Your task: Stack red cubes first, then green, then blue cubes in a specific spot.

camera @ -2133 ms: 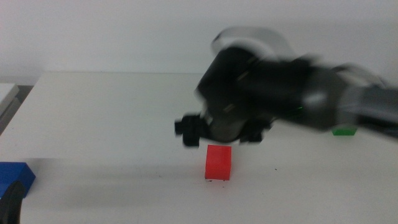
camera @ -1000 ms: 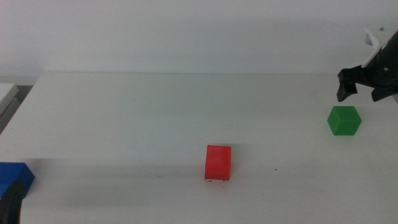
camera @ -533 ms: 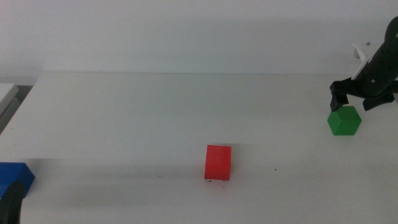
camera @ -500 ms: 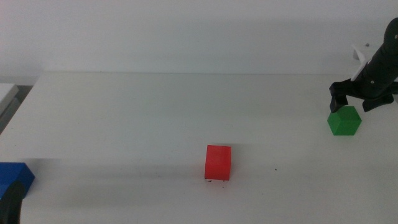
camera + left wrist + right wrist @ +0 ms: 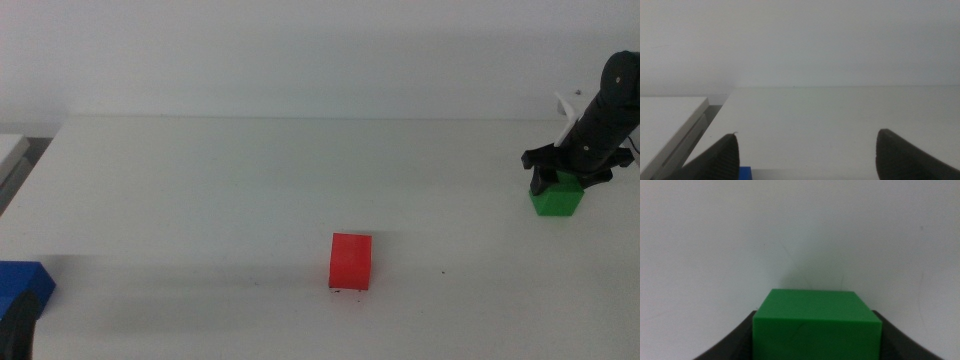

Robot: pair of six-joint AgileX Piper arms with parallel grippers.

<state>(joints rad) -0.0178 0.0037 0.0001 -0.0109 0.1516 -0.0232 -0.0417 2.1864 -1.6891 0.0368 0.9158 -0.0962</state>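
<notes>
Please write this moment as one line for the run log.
right gripper: down over small matte green cube, jaws on both sides | small matte red cube: on table centre | left gripper: open, waiting near deep-blue cube

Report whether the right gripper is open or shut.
Shut: the right gripper has one jaw on each side of the green cube, clamped on it.

Centre front of table (image 5: 200, 180): cube (image 5: 351, 261); far right: second cube (image 5: 556, 200) under right end effector (image 5: 566, 179).
</notes>
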